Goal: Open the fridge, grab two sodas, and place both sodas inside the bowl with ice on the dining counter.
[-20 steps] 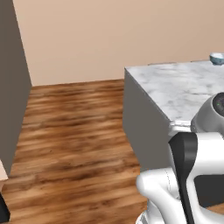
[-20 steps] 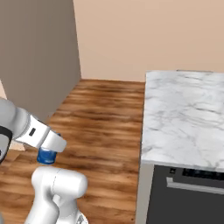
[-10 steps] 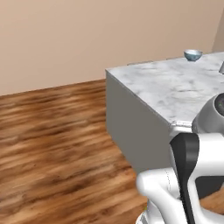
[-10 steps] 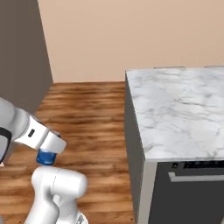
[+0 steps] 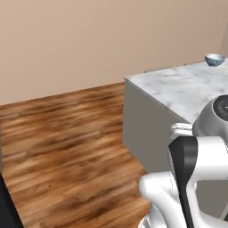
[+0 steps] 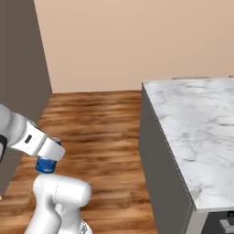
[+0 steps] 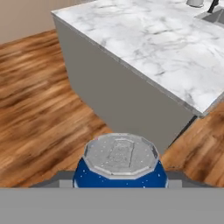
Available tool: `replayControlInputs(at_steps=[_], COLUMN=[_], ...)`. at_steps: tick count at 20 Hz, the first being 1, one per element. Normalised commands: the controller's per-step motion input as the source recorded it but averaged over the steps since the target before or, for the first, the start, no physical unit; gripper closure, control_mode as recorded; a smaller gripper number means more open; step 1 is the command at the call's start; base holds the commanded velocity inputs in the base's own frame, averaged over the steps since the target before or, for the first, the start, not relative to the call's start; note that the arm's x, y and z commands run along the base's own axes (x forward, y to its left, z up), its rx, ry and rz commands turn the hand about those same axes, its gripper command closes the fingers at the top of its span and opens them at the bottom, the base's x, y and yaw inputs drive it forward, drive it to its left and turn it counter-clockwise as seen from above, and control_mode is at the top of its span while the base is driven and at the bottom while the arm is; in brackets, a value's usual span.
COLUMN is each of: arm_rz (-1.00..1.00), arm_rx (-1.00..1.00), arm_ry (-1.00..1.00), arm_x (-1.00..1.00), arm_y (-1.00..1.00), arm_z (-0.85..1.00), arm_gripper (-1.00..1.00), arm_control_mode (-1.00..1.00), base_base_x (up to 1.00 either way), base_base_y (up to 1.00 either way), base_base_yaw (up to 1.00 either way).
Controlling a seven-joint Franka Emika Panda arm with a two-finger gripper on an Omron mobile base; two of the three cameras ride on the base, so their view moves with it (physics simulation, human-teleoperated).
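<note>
A blue soda can (image 7: 120, 164) with a silver top sits between the fingers of my gripper (image 7: 120, 176), which is shut on it. In the right base view the gripper (image 6: 45, 161) hangs low at the left over the wood floor, the soda (image 6: 45, 165) showing under it. The dining counter (image 5: 187, 87), white-grey veined marble on a grey base, stands ahead to the right (image 6: 196, 128) (image 7: 144, 39). The small light blue bowl (image 5: 214, 59) rests near the counter's far right end. I cannot tell whether the dark panel (image 6: 18, 91) at the left is the fridge.
Wood floor (image 5: 67, 133) spreads between me and the beige wall (image 6: 128, 41). The counter's grey side wall (image 7: 118, 96) rises straight ahead of the hand. A steel vessel (image 7: 194, 2) and a dark faucet (image 7: 213, 6) stand at the counter's far end.
The base has been driving and turning, so both base views shifted; the dark panel left the left base view. The can stays in the gripper.
</note>
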Motion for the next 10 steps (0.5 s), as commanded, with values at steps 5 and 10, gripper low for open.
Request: replayControlInputs(at_steps=[5, 10], arm_rz=[0.0, 0.0], arm_rx=[0.0, 0.0], arm_ry=[0.0, 0.0], arm_x=[0.0, 0.0], arm_y=[0.0, 0.0], arm_z=[0.0, 0.0], arm_gripper=[1.0, 1.0], arm_control_mode=[1.0, 1.0], base_base_x=[1.0, 1.0], base_base_y=[0.02, 0.33], base_base_yaw=[0.02, 0.0])
